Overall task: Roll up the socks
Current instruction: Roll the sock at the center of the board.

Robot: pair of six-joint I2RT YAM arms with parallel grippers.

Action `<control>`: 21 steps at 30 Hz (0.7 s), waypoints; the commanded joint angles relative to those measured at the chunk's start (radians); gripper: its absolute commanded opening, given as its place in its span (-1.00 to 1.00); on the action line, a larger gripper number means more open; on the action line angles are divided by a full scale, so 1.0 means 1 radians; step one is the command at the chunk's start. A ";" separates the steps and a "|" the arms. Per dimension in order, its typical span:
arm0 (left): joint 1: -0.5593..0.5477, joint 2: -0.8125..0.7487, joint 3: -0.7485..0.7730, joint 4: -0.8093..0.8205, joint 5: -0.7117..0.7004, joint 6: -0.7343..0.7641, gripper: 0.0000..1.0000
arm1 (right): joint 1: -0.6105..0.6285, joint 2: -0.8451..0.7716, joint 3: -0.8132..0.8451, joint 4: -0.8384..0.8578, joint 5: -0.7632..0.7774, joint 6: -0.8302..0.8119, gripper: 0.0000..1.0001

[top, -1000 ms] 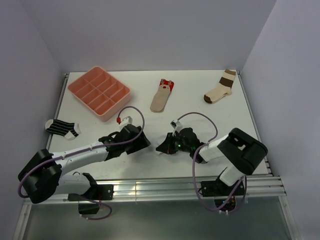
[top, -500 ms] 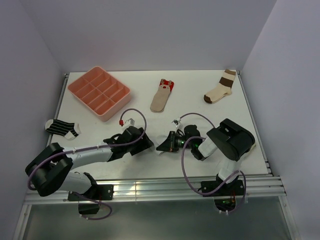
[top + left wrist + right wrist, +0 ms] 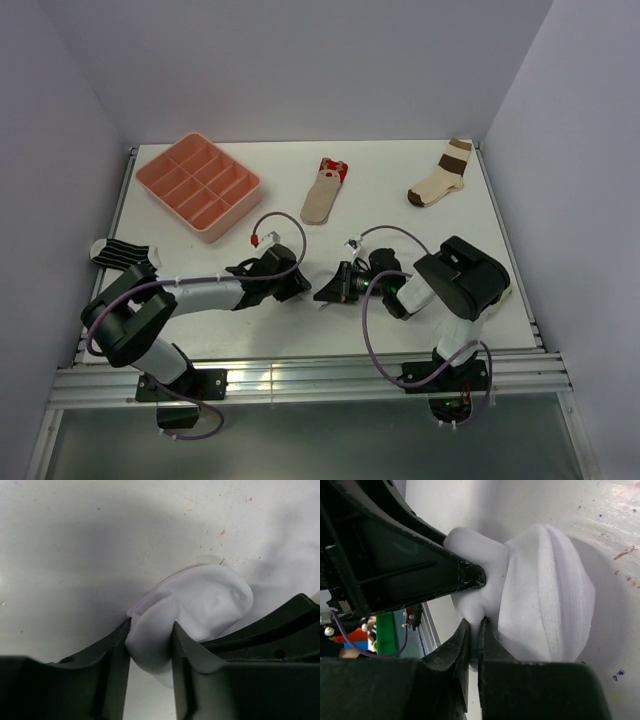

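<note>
A bunched white sock lies on the table between my two grippers, mostly hidden by them in the top view. My left gripper is shut on a thick fold of it. My right gripper is shut on a thin pinch of the same white sock, and the left gripper's dark finger touches it from the other side. A tan sock with a red end lies flat at the back centre. A black-and-white striped sock lies at the left edge.
A pink divided tray stands at the back left. A cream sock with broad brown bands lies at the back right. Both arms meet low over the table near its front centre.
My left gripper has narrowed from wide open onto the white sock's fold, and its arm has swung in closer. The right arm's elbow folded leftward; its gripper stayed shut on the sock.
</note>
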 commanded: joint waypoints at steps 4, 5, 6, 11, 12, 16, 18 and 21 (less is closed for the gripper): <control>0.000 0.054 0.066 -0.229 -0.033 0.017 -0.50 | 0.011 -0.118 -0.022 -0.369 0.116 -0.138 -0.59; 0.000 0.059 0.083 -0.285 -0.037 0.023 -0.53 | 0.012 -0.146 -0.017 -0.397 0.147 -0.167 -0.30; 0.000 0.071 0.098 -0.307 -0.043 0.038 -0.56 | 0.020 -0.175 -0.010 -0.468 0.168 -0.185 -0.19; -0.002 0.124 0.212 -0.428 -0.042 0.092 -0.60 | 0.084 -0.373 0.061 -0.677 0.349 -0.306 0.10; 0.000 0.152 0.230 -0.451 -0.040 0.110 -0.60 | 0.096 -0.400 0.070 -0.729 0.424 -0.317 0.11; 0.000 0.209 0.321 -0.545 -0.028 0.161 -0.60 | 0.213 -0.541 0.121 -0.828 0.653 -0.386 0.15; -0.002 0.233 0.353 -0.565 -0.019 0.185 -0.59 | 0.263 -0.575 0.153 -0.866 0.778 -0.408 0.15; 0.000 0.262 0.388 -0.602 -0.016 0.213 -0.56 | 0.351 -0.576 0.190 -0.892 0.874 -0.446 0.15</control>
